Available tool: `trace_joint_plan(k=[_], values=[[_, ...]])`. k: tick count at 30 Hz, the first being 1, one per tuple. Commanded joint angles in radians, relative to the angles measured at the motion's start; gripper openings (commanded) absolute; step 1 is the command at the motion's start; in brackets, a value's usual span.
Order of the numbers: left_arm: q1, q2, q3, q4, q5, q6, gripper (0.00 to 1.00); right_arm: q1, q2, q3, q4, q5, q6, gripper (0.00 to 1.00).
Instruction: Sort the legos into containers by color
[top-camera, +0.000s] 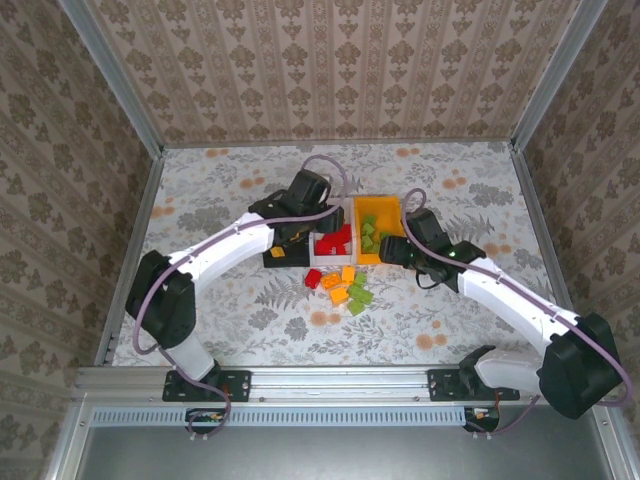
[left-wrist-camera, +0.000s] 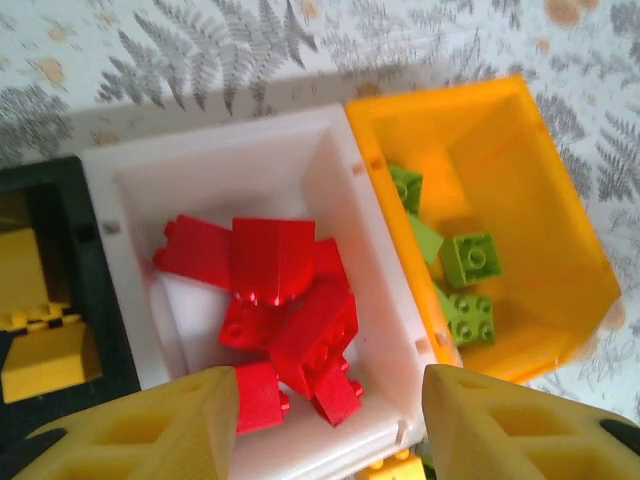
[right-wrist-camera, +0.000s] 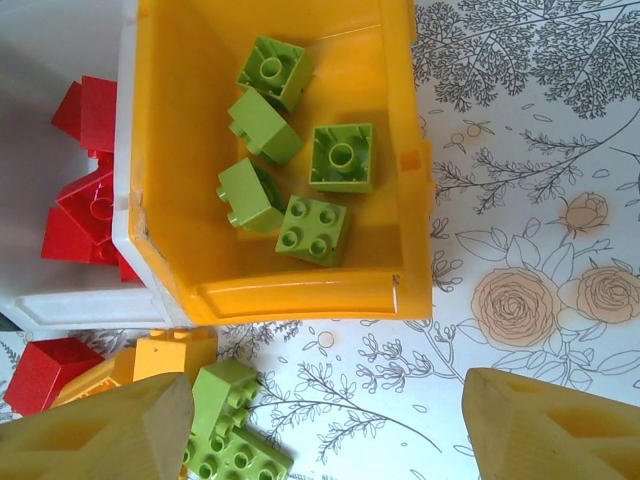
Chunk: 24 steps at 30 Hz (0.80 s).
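Floral-print bench (top-camera: 220, 310) is carrying three bins side by side: black bin (left-wrist-camera: 100, 310), white bin (left-wrist-camera: 210, 150), orange-yellow bin (right-wrist-camera: 300, 290). Red legos (left-wrist-camera: 285, 290) are sitting in white, green legos (right-wrist-camera: 300, 170) in orange-yellow, yellow legos (left-wrist-camera: 40, 350) in black. Loose legos (top-camera: 342, 285) in all three colours are lying on the bench just in front of the bins. Left fingers (left-wrist-camera: 170, 430) are hovering spread over the white bin, gripping nothing. Right fingers (right-wrist-camera: 100, 430) are hanging spread by the orange-yellow bin's near wall, also empty.
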Motion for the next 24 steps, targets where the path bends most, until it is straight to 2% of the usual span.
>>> trace_joint_plan(k=[1, 7, 13, 24], values=[[-0.020, -0.046, -0.034, -0.010, 0.030, 0.016, 0.56, -0.001, -0.037, -0.024, -0.025, 0.028, 0.003, 0.73], [-0.091, -0.213, -0.247, -0.015, -0.036, -0.026, 0.72, -0.001, -0.019, -0.036, -0.005, 0.022, -0.002, 0.73], [-0.134, -0.332, -0.457, 0.041, -0.089, -0.068, 0.80, -0.001, -0.007, -0.040, 0.012, 0.011, 0.006, 0.73], [-0.114, -0.202, -0.552, 0.224, -0.112, -0.031, 0.79, 0.000, -0.038, -0.031, -0.016, 0.023, 0.009, 0.73]])
